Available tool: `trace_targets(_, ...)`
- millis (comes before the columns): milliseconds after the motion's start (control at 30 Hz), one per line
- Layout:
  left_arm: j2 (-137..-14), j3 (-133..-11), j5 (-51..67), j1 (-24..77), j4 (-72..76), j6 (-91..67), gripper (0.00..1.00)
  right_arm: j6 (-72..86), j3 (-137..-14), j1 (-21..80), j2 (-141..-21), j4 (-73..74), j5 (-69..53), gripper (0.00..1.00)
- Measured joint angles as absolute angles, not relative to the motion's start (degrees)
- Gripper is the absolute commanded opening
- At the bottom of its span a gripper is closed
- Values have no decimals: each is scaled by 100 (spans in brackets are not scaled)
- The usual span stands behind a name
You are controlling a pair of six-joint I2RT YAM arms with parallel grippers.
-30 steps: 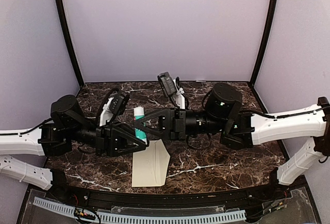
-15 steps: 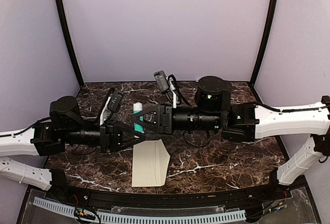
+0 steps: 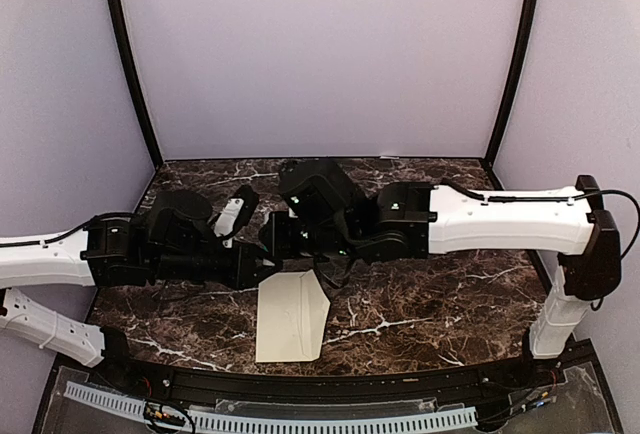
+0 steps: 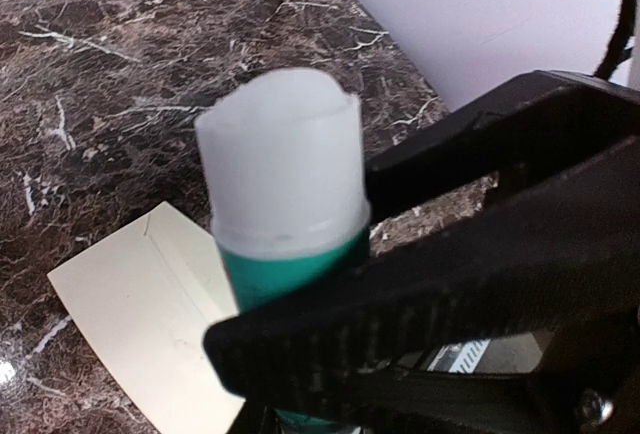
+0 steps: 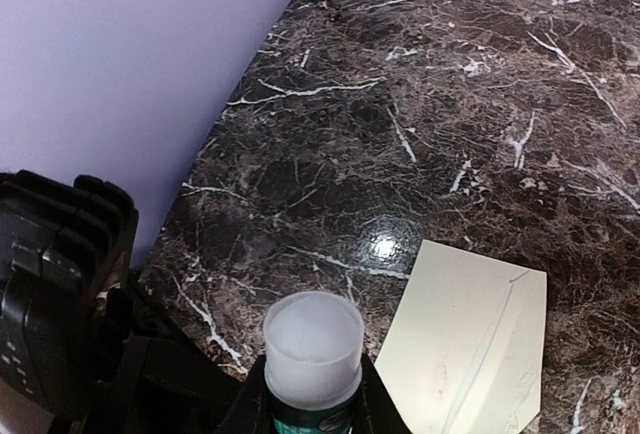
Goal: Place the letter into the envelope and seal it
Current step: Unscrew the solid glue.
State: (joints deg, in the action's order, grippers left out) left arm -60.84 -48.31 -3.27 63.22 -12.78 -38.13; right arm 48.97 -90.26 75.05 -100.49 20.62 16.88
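Lilac walls [image 3: 320,54] ring a dark marbled table [image 3: 430,304], and both arms meet low over its middle. From above, the fingertips are lost under the black wrists, nothing to read there. The right wrist camera helps: the right gripper [image 5: 312,412] is clamped on a green glue stick [image 5: 312,354], white top up. In the left wrist view, the left gripper [image 4: 300,419] pinches the same stick; it is large and near the middle, with a black finger crossing in front. The envelope [image 3: 292,316] lies flat on the table just near of the grippers, untouched, a point jutting right.
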Motion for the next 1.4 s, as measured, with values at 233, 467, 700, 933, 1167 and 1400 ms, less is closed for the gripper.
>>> trace_targets(233,-6473,-4858,-392,6329,-1417,-3819,0,5260,-9223,7572,-10342,2596,2082,0)
trace_targets(467,-6152,-4604,-130,6361,-928,-3822,0,5293,-7994,7642,-9347,1675,1907,62)
trace_targets(700,-5249,-4071,421,6246,-373,-3817,0,4759,-6689,7736,-7703,252,1448,78)
trace_targets(933,-4880,-3815,1498,6246,333,-3815,0,4423,-5387,7384,-6794,-1343,447,83)
trace_targets(1167,-4945,-3811,2779,6246,1435,-3920,0,4274,-4895,7231,-6768,-2683,-945,63)
trace_targets(1400,-5332,-3822,3684,6246,2003,-4128,0,4246,-5212,7240,-7413,-3378,-1804,59)
